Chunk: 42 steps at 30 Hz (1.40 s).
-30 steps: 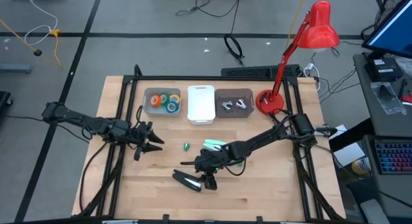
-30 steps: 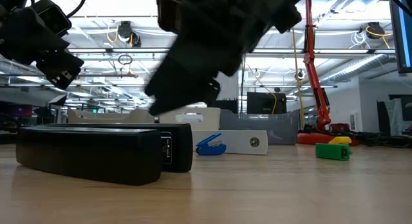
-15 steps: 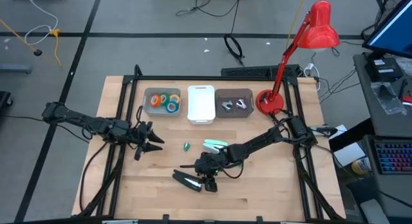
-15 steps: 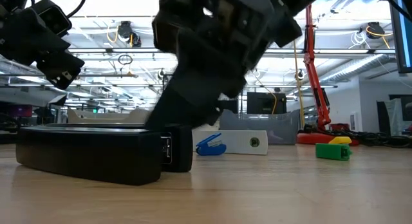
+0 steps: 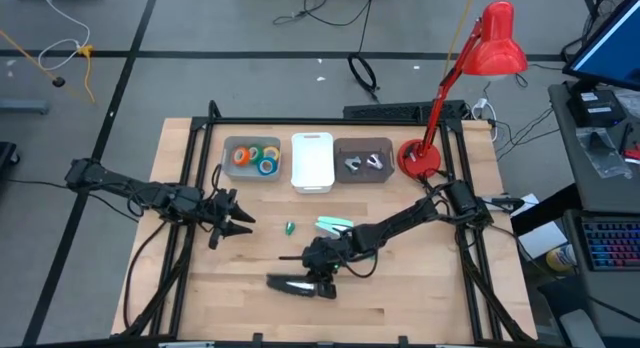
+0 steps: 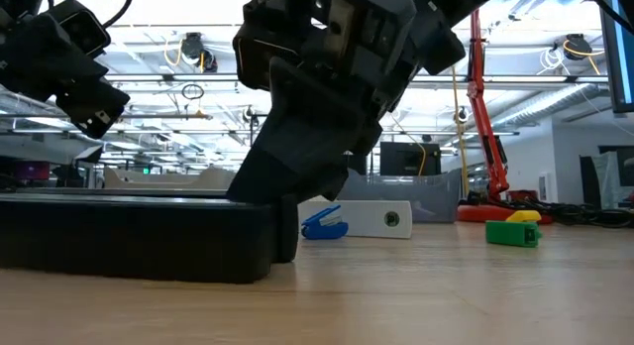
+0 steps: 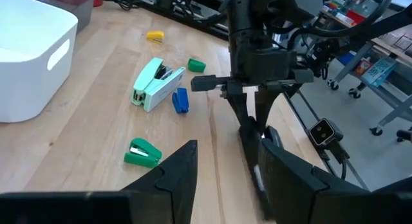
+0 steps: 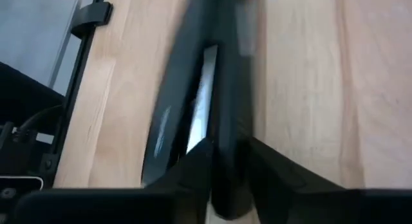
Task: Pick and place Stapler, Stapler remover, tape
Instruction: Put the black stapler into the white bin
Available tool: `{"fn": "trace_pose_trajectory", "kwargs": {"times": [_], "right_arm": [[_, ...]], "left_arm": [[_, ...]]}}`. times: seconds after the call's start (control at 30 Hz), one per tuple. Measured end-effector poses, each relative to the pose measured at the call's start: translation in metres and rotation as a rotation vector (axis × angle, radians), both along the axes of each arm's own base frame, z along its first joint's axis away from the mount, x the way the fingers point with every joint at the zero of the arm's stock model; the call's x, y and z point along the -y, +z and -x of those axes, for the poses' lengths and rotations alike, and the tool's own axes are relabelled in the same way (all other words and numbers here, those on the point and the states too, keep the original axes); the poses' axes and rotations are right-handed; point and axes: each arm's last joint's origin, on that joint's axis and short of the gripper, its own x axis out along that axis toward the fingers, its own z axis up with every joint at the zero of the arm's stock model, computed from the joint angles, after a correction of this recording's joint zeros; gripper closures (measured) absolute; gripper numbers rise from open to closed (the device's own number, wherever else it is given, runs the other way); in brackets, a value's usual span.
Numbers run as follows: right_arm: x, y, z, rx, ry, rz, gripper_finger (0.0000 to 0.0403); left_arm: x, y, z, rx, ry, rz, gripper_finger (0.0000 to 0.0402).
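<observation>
On a wooden table (image 5: 200,298) framed by black rails, the right gripper (image 5: 322,281) is down at the front middle of the board, its two fingers clamped on either side of a black stapler (image 5: 295,284) that lies flat on the wood, running leftward from the gripper. In the right wrist view the stapler (image 8: 206,108) fills the gap between the dark fingers (image 8: 187,176), with bare wood on both sides of it. The low view shows the stapler (image 6: 139,236) resting on the table surface with the gripper (image 6: 297,157) pressing onto its near end.

The left gripper (image 5: 238,224) hovers at the left of the table, well apart from the stapler, its fingers spread and holding nothing.

Along the far edge stand three bins in a row: a grey bin (image 5: 232,172) holding the tape rolls (image 5: 256,158), a white bin (image 5: 312,173) in the middle, and a grey bin (image 5: 385,173) with metal staple removers (image 5: 363,164). A red desk lamp (image 5: 470,78) stands at the far right corner. A mint-green stapler (image 5: 334,225) lies just behind the right arm, and a small green piece (image 5: 288,228) sits between the two grippers. Open wood stretches across the front left and front right of the table.
</observation>
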Motion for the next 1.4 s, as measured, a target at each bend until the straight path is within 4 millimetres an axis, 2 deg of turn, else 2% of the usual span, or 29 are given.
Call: {"fn": "trace_pose_trajectory", "kwargs": {"times": [0.17,0.63,0.83,1.1,1.4], "right_arm": [[0.003,0.0,-0.001,-0.001,-0.013,-0.007,0.0368],[0.01,0.001,-0.004,-0.006,-0.061,-0.04,0.0368],[0.015,0.004,-0.007,-0.002,-0.095,-0.098,0.0368],[0.022,0.011,-0.015,0.068,-0.114,-0.168,0.0368],[0.031,0.012,-0.018,0.077,-0.141,-0.186,0.0368]], "left_arm": [[0.0,0.0,0.0,0.0,0.001,0.002,0.0238],[0.0,0.0,0.0,-0.002,0.002,0.007,0.0238],[0.0,0.0,0.0,-0.025,0.027,0.1,0.0238],[0.0,0.002,0.0,-0.059,0.079,0.31,0.0238],[0.001,0.009,-0.002,-0.015,0.092,0.45,0.0238]]}}
